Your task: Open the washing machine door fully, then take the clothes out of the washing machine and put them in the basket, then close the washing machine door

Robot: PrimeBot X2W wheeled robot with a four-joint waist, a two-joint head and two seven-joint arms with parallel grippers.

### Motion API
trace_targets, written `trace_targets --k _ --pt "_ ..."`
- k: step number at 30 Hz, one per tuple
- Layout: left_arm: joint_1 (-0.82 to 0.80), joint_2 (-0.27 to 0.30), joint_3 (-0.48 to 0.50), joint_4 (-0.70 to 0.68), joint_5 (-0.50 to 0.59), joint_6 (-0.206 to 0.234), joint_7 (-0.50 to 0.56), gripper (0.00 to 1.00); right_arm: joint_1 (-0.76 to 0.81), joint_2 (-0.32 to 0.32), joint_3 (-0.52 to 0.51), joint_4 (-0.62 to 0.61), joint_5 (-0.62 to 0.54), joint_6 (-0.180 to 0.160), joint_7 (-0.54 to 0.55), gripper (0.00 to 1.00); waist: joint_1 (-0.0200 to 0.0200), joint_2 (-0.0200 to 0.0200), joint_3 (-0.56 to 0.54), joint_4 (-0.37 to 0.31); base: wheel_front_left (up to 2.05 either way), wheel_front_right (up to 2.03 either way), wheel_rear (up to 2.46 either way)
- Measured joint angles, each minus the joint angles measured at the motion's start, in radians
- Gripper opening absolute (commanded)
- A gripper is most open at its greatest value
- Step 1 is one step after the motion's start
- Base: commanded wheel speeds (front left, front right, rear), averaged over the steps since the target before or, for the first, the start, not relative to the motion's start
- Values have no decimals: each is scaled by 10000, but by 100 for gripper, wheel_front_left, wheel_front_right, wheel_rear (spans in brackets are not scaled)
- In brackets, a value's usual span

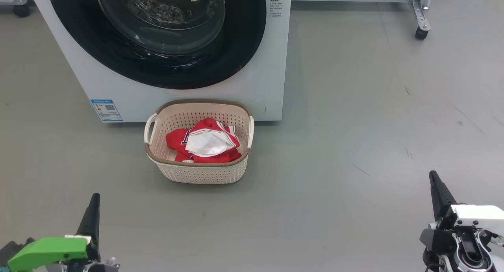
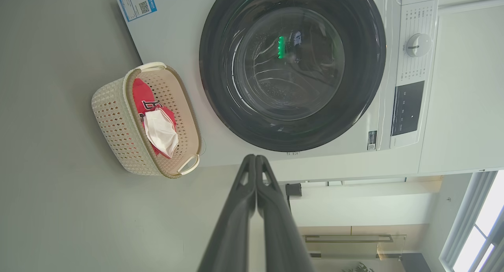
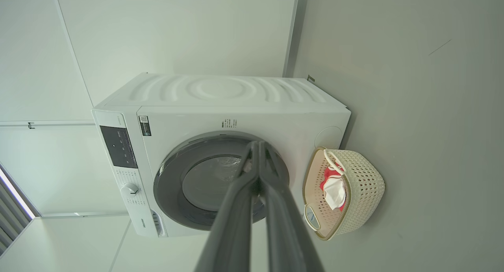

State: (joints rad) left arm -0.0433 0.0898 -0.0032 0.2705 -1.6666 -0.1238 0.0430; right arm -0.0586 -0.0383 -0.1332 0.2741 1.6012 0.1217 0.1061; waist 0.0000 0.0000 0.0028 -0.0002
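- Head view: the washing machine (image 1: 260,87) stands far left of centre. The washing machine door (image 1: 157,73), black rim around a glass bowl, lies shut flat against its front.
- The basket (image 1: 201,173) sits upright on the grey floor (image 1: 354,146), just in front of the washer's lower front and below the door. The clothes (image 1: 204,142) are heaped inside it, red fabric with a white piece on top.
- Near left is the left gripper (image 1: 95,197) and near right the right gripper (image 1: 432,174). Both are well apart from the basket, fingers pressed together, nothing held.
- Left wrist view: the left gripper's fingers meet tip to tip, empty. Beyond them are the shut door and the loaded basket, with a blue label sticker (image 2: 137,2) on the washer's front close to the basket.
- Right wrist view: the right gripper's fingers are closed together, empty, with the shut door behind them. A control knob (image 3: 129,189) sits on the washer's panel. The basket with the clothes stands at the washer's foot.
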Motion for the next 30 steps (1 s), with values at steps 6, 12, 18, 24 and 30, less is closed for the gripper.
trace_targets --k 6,12,18,24,30 --pt "-9 0 4 13 0 -2 0 0 0 0 -2 0 0 0 0 0 0 0 0 0 0 0 0" --pt "-20 -2 8 25 2 -2 2 0 0 0 -4 0 0 0 0 0 0 0 0 1 0 0 0" --pt "-36 -6 12 35 2 -2 13 0 0 0 -4 0 0 0 0 0 0 0 0 1 0 0 0" --pt "-41 -8 17 46 0 -2 56 0 0 0 -4 0 0 0 0 0 0 0 0 1 0 0 0" --pt "-57 -10 19 58 2 -2 58 0 0 0 -6 0 0 0 0 0 0 0 -1 1 0 0 0"
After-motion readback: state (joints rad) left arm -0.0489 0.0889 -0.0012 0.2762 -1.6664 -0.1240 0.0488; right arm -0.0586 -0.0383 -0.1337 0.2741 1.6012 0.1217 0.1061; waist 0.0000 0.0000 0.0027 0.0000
